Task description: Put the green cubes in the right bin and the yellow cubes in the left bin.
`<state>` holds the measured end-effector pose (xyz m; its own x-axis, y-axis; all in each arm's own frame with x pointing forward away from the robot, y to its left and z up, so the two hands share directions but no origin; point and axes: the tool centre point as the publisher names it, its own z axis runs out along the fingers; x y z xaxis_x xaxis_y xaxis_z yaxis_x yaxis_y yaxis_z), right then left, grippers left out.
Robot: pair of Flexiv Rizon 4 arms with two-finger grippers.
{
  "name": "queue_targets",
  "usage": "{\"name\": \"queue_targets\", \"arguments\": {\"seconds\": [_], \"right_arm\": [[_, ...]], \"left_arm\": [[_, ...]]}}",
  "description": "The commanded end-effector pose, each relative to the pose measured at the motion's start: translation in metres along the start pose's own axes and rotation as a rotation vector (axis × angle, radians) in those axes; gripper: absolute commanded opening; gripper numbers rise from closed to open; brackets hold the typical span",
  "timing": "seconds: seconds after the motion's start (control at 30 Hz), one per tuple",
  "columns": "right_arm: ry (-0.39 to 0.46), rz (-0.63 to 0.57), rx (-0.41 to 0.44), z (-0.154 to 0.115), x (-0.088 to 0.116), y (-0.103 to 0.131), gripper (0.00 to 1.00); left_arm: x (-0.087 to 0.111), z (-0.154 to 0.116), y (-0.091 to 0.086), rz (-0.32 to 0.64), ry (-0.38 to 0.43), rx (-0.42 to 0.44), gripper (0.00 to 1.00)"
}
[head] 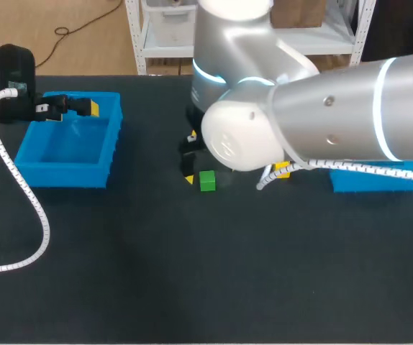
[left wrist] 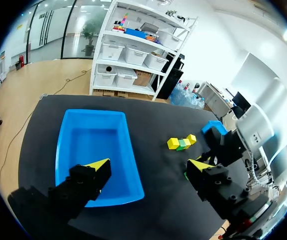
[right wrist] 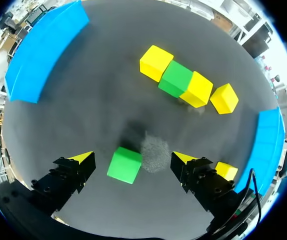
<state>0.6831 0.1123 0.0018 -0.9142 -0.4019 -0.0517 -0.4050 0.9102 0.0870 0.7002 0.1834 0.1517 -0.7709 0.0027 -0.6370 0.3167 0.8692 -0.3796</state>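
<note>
The matte black tabletop (head: pixel 120 287) carries everything. The right arm (head: pixel 336 122), smooth silver with fat rounded joints, comes in from three o'clock and bends down over the centre. The left arm (head: pixel 11 65), with a white coiled cable, comes in at ten o'clock. Beneath it sits the left bin (head: pixel 66 175), a glossy blue open box, and the left pincer (left wrist: pixel 149 165) hangs over its far rim, tips apart and empty. The right bin (head: pixel 372 180) sits at three o'clock, mostly hidden by the right arm. The right pincer (right wrist: pixel 132 157) hovers with fingers apart around a green cube (right wrist: pixel 125 165) lying on the tabletop, neither tip touching it. Ahead of it is a touching row of cubes: yellow (right wrist: pixel 156 62), green (right wrist: pixel 176 78), yellow (right wrist: pixel 198 90), with one more yellow cube (right wrist: pixel 224 98) just beyond.
</note>
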Motion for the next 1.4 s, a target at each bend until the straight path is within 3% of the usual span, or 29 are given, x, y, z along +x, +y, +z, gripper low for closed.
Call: {"name": "queue_targets", "arguments": {"seconds": [0.03,0.43,0.47,0.5,0.53,0.6,0.9,1.07,1.2,1.4], "right_arm": [[0.024,-0.004,0.004,0.002,-0.004,0.002,1.00],[0.034,-0.004,0.022,0.009,0.004,0.002,1.00],[0.037,-0.006,0.025,0.011,0.005,0.003,0.87],[0.039,-0.007,0.026,0.011,0.006,0.003,0.49],[0.040,-0.007,0.026,0.012,0.006,0.003,0.39],[0.040,-0.006,0.027,0.013,0.006,0.002,0.00],[0.017,-0.010,0.015,0.007,0.004,0.001,0.00],[-0.127,-0.065,0.046,-0.035,-0.008,-0.006,0.00],[-0.267,-0.048,0.066,-0.087,-0.014,-0.035,0.00],[-0.432,0.103,0.086,-0.157,-0.007,-0.108,0.00]], "left_arm": [[0.001,0.000,0.002,0.001,-0.006,0.006,1.00],[0.001,0.000,0.002,0.001,-0.006,0.006,1.00],[0.001,0.000,0.002,0.001,-0.006,0.006,1.00],[0.001,0.000,0.002,0.001,-0.006,0.006,1.00],[0.001,0.000,0.002,0.001,-0.006,0.006,1.00],[0.001,0.000,0.002,0.001,-0.006,0.006,1.00],[0.001,0.000,0.002,0.001,-0.006,0.006,1.00],[0.001,0.000,0.002,0.001,-0.006,0.006,1.00],[0.001,0.000,0.002,0.001,-0.006,0.006,1.00],[0.001,0.000,0.002,0.001,-0.006,0.006,1.00]]}}
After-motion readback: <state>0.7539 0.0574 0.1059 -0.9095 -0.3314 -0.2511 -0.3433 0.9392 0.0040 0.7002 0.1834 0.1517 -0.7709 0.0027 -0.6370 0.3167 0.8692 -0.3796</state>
